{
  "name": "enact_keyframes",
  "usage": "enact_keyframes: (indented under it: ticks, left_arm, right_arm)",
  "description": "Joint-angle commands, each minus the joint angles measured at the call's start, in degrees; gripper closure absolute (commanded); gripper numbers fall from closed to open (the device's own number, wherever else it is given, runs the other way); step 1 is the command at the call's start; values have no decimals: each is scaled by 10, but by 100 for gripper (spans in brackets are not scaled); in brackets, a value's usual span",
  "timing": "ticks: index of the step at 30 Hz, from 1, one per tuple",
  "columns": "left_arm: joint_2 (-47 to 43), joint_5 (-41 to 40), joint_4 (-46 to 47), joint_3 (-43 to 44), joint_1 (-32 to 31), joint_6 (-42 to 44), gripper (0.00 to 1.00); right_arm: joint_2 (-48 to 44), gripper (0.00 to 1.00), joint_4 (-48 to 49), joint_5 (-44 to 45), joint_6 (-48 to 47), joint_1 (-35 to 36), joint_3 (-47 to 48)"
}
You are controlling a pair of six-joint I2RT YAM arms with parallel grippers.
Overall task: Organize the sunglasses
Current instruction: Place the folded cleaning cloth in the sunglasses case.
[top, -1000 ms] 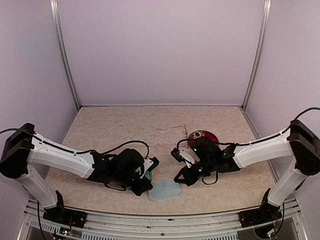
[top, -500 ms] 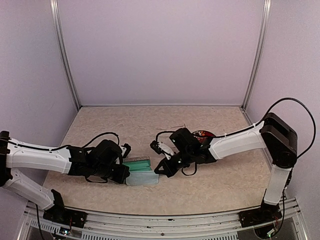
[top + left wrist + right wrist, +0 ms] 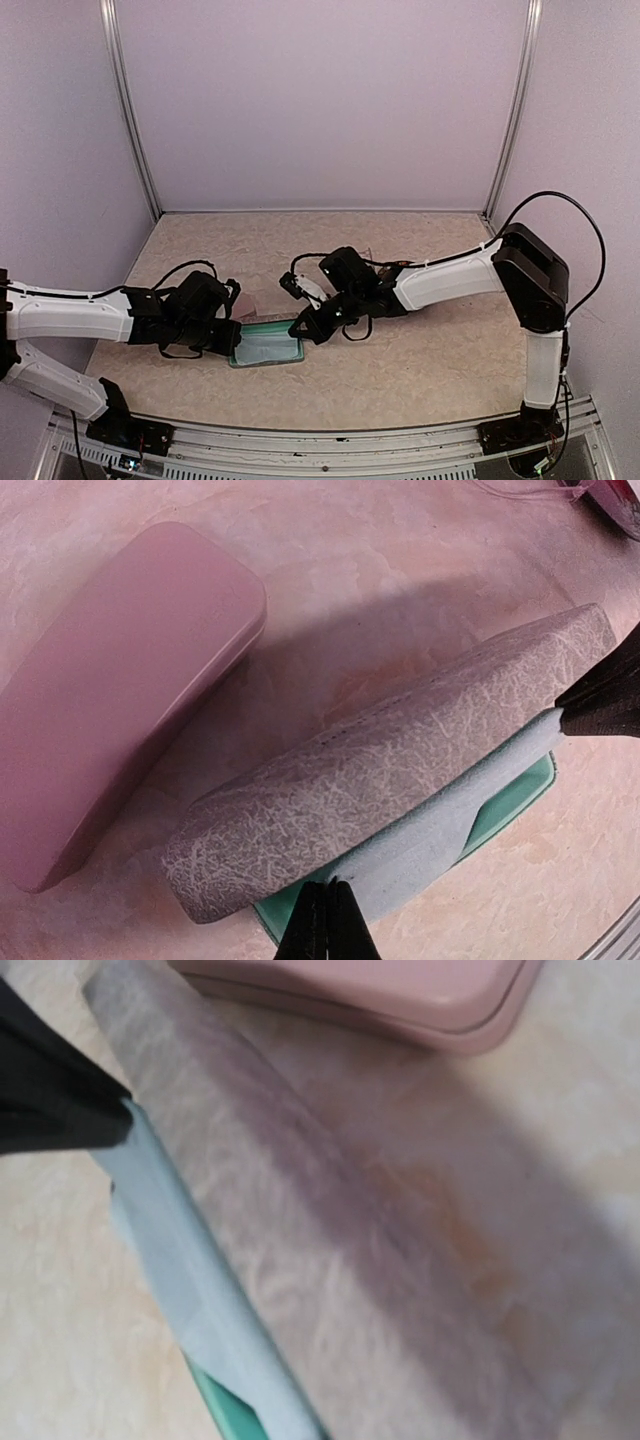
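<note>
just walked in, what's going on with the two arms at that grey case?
Both arms meet at the open grey case. The left tool and the right tool are shut, and each appears to pinch one end of a light-blue cloth stretched along the case's opening. A closed pink case sits beside it, apart. The red sunglasses lie farther back on the table, not in any case yet.

Pink case (image 3: 120,690); grey case (image 3: 400,750) white-veined, teal-lined; cloth (image 3: 430,830) pale blue.
</note>
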Motion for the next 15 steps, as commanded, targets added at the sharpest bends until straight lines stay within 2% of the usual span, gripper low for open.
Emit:
enact_keyframes:
  ticks: [1,15]
  left_arm:
    - [12,-6,-5,-9,7,0,100]
    - [56,-18,18,1,13,14,100]
  right_arm:
    - [25,100,-9,-4,-13,5,25]
    - [32,100,-17,15,-19,9,32]
